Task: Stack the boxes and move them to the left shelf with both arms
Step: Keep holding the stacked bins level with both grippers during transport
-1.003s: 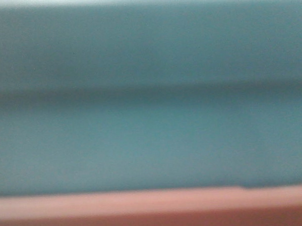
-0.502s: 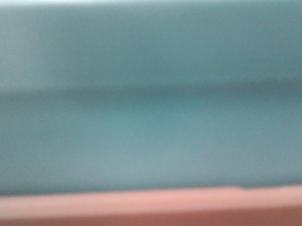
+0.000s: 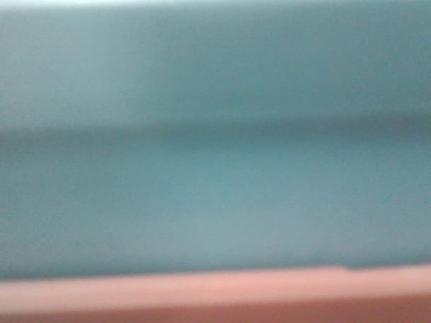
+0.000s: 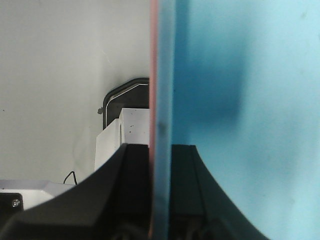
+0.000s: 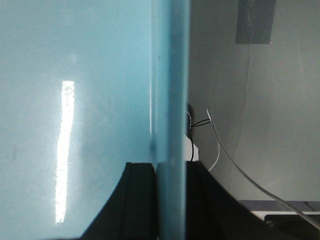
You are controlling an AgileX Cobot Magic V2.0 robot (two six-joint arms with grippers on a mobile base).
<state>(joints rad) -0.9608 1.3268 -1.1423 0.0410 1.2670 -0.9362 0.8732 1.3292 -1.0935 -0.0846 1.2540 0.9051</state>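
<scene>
The front view is filled from very close by the blurred side of the light blue box [image 3: 214, 133], with the salmon pink box [image 3: 220, 296] as a band along the bottom. In the left wrist view my left gripper [image 4: 161, 150] is shut on the nested walls of both boxes, pink box [image 4: 153, 75] outside and blue box [image 4: 240, 100] inside. In the right wrist view my right gripper [image 5: 172, 167] is shut on the blue box's [image 5: 75, 75] opposite wall. The left shelf is out of view.
Beyond the left gripper a white block [image 4: 122, 135] and a black-edged object [image 4: 127, 90] stand against a pale grey surface. Beside the right gripper run thin cables [image 5: 225, 155], with a grey patch [image 5: 255, 20] above.
A paler patch at the top left of the blue box's side has spread rightwards in the front view. The boxes hold the same place in that view.
</scene>
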